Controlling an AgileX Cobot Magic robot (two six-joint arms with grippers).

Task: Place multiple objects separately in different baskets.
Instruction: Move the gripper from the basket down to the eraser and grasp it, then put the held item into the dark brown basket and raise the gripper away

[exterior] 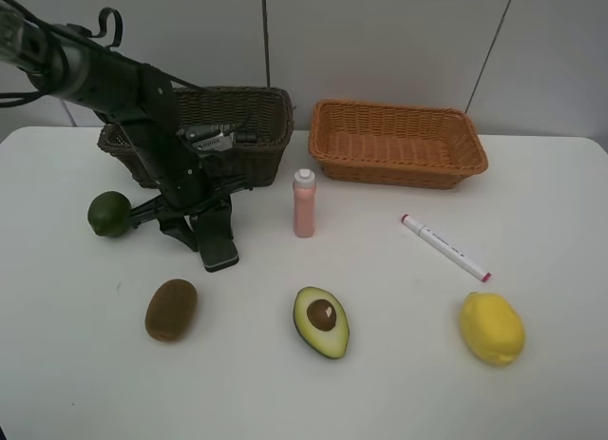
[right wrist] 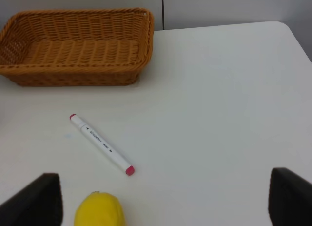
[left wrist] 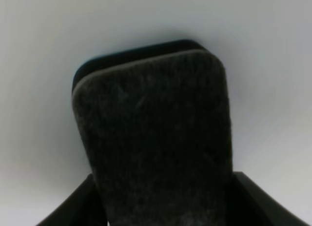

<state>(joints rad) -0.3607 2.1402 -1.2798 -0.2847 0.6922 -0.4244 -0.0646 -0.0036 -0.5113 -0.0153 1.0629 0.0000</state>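
Up top we count two wicker baskets (exterior: pixel 274 126) (exterior: pixel 399 169), below seven items (exterior: pixel 171 309). Our left claw (left wrist: pixel 161 206) clamps the fuzzy black block (left wrist: pixel 151 118); right claw (right wrist: pixel 165 199) gapes.

On white table (exterior: pixel 85 392): dark brown basket (exterior: pixel 261 126), orange-tan basket (exterior: pixel 399 164) at back; lime (exterior: pixel 109 213), black block (exterior: pixel 220 250), upright pink bottle (exterior: pixel 304 204), marker (exterior: pixel 446 248) mid; kiwi (exterior: pixel 171 309), avocado half (exterior: pixel 321 321), lemon (exterior: pixel 492 328) in front.

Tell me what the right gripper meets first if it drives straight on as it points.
The right gripper would probably meet only bare table; the white marker and yellow lemon lie off to one side of its line. Depth is uncertain.
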